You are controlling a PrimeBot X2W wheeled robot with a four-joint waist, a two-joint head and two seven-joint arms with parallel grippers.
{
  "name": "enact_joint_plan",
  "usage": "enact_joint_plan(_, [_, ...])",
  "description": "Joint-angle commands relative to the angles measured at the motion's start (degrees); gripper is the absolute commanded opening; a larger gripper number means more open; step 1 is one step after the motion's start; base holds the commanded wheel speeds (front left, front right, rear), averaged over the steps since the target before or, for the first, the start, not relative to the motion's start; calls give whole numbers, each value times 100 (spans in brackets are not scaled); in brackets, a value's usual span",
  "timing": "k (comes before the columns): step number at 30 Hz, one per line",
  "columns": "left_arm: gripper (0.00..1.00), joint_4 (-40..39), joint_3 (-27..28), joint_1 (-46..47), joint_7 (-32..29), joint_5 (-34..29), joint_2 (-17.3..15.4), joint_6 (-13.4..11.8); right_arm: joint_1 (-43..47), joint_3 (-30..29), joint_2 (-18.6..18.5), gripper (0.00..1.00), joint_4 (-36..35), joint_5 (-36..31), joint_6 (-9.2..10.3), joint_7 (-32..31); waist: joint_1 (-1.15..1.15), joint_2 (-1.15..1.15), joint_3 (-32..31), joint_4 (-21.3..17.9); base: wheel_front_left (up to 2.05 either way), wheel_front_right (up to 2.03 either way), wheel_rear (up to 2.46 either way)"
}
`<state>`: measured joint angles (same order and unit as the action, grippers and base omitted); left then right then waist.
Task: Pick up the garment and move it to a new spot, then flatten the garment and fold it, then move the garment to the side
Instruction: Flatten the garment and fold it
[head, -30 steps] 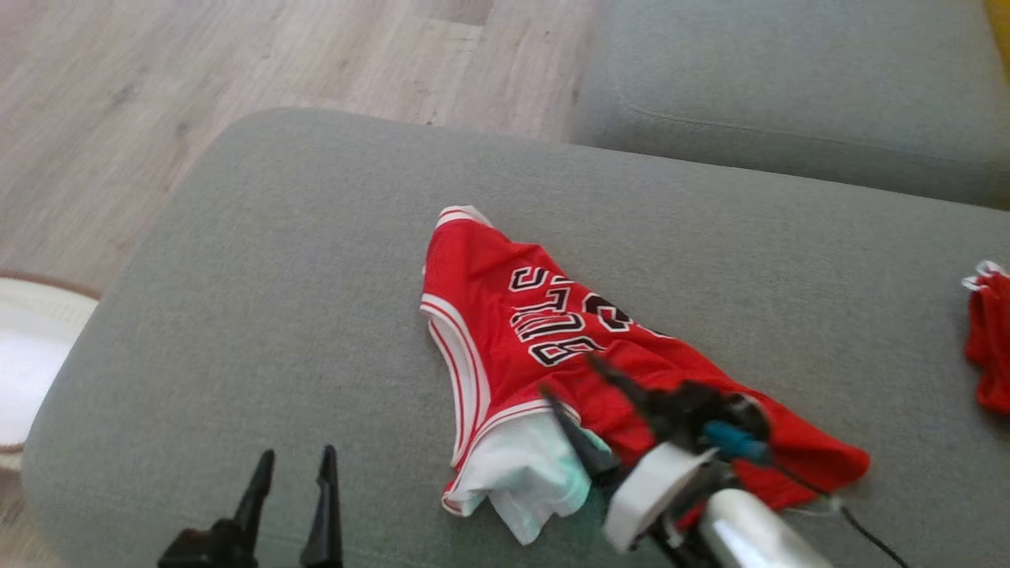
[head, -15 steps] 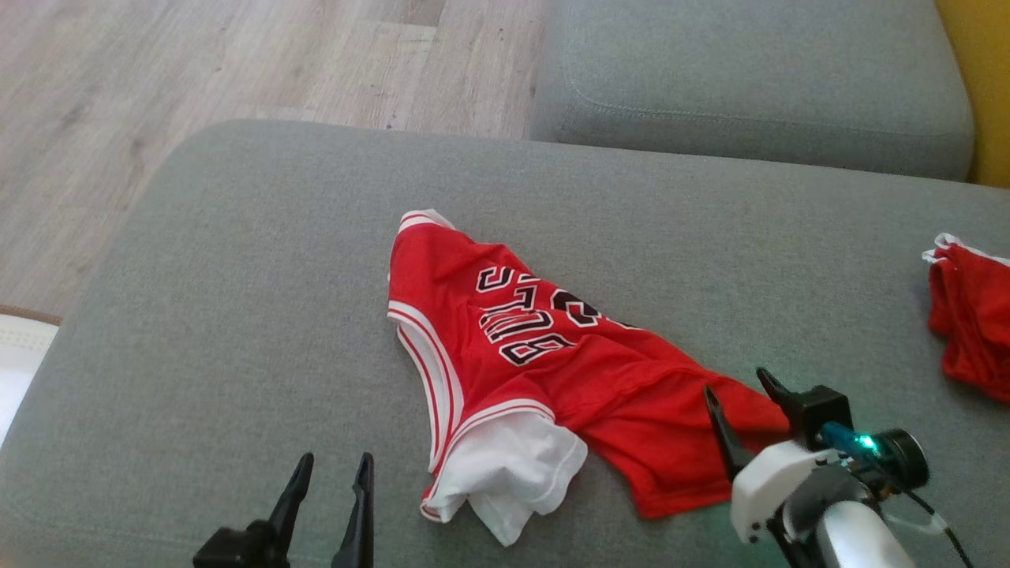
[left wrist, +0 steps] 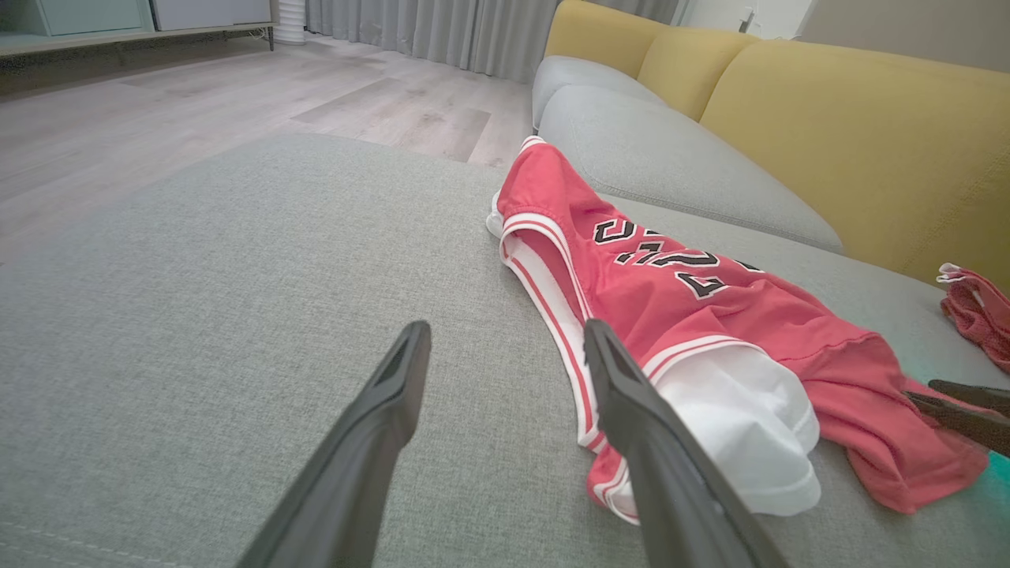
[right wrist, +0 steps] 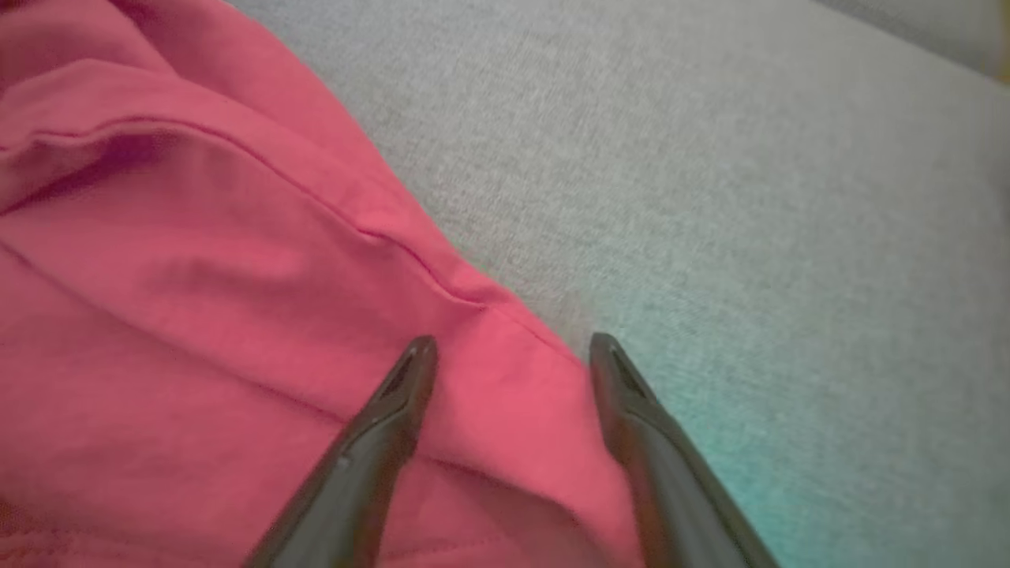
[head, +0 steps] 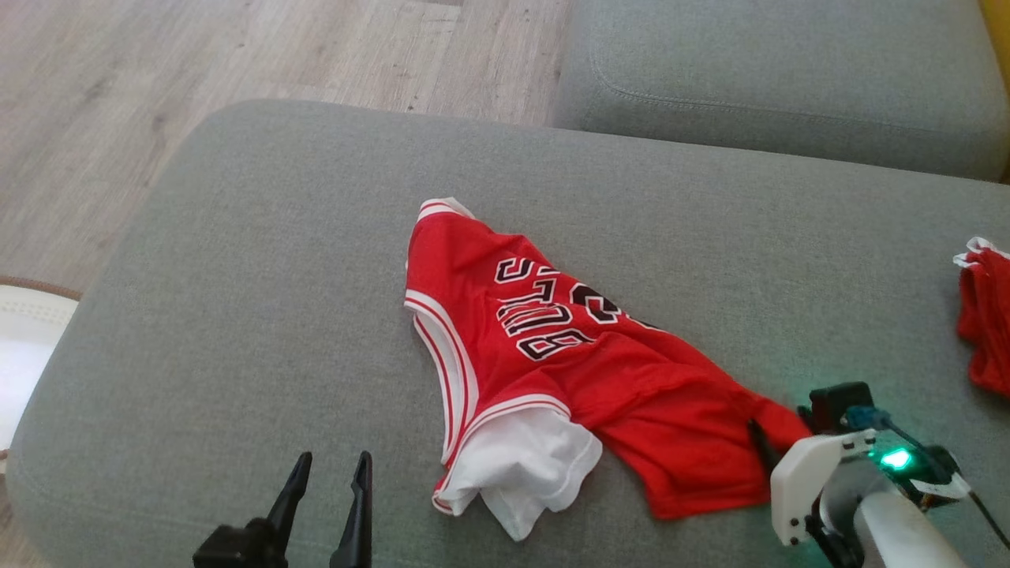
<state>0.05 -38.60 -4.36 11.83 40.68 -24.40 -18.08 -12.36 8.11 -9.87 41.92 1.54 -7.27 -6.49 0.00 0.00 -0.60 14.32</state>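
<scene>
Two end effectors with long dark fingers show over a wide grey fabric sofa seat [head: 237, 300]. At the far left, on the pale wooden floor [head: 102, 87], lies a white round thing with a brown rim [head: 28, 331]; what it is I cannot tell. Next comes the left end effector [head: 334, 457], low at the near edge of the seat. Its two fingers stand apart with nothing between them. It is near the garment but does not touch it.

The garment [head: 552, 347], a red sleeveless sports jersey with striped white trim and black letters, lies crumpled in the middle of the seat. It runs from a narrow strap end at the far side to a wide hem at the near right. At its near left part a white layer of cloth [head: 525, 465] comes out from under the red one.

The right end effector [right wrist: 513, 341] is at the near right corner of the garment. Its fingers are apart also. In the right wrist view one finger is over the red cloth and the other is at the edge where the cloth meets the grey seat. Whether the tips touch the cloth I cannot tell. A green light [head: 895, 457] shines on the wrist behind it.

At the far right edge lies a second red cloth with white trim [head: 982, 331], well apart from the garment.
</scene>
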Motion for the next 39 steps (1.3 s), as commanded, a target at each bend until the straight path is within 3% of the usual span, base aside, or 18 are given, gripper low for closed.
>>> enact_joint_plan(1, [100,-123,214,333,52,-54,-58,0,-234,215,-68,50,-28,202,-22,-98,0,0,9,7,0,0,0])
enact_joint_plan(2, [100,-123,213,335,55,-55,-55,-5,-256,282,-76,36,42,305,-22,-164,0,0,17,10,0,0,0])
enact_joint_plan(3, [100,-123,213,335,55,-55,-55,-5,-256,282,-76,36,42,305,-22,-164,0,0,17,10,0,0,0])
enact_joint_plan(4, [100,-122,212,338,57,-57,-53,-9,-279,364,-86,25,98,407,-22,-219,0,0,22,10,0,0,0])
enact_joint_plan(5, [100,-120,214,344,58,-57,-54,-11,-304,433,-97,7,149,521,-22,-271,0,0,25,9,0,0,0])
enact_joint_plan(6, [100,-116,217,351,58,-55,-57,-11,-330,496,-109,0,186,635,-22,-310,0,0,28,6,0,0,0])
enact_joint_plan(16, [100,-92,236,378,77,-51,-75,-32,-909,626,-457,0,80,957,-22,199,0,0,40,-65,0,0,0])
enact_joint_plan(23, [100,-79,242,393,90,-41,-79,-34,-1771,399,-710,0,-210,460,-22,781,0,0,34,-171,0,0,0])
enact_joint_plan(27, [100,-72,254,382,104,-31,-74,-49,-2021,411,-638,0,-385,99,-22,1056,0,0,25,-258,0,0,0])
enact_joint_plan(32, [100,-89,288,334,138,-10,-48,-84,-1408,877,-437,0,-569,-100,-22,1241,0,0,61,-440,0,0,0])
enact_joint_plan(39, [100,-124,351,316,174,-7,-57,-115,-390,1224,-457,0,-975,-229,-22,1396,0,0,136,-684,0,0,0])
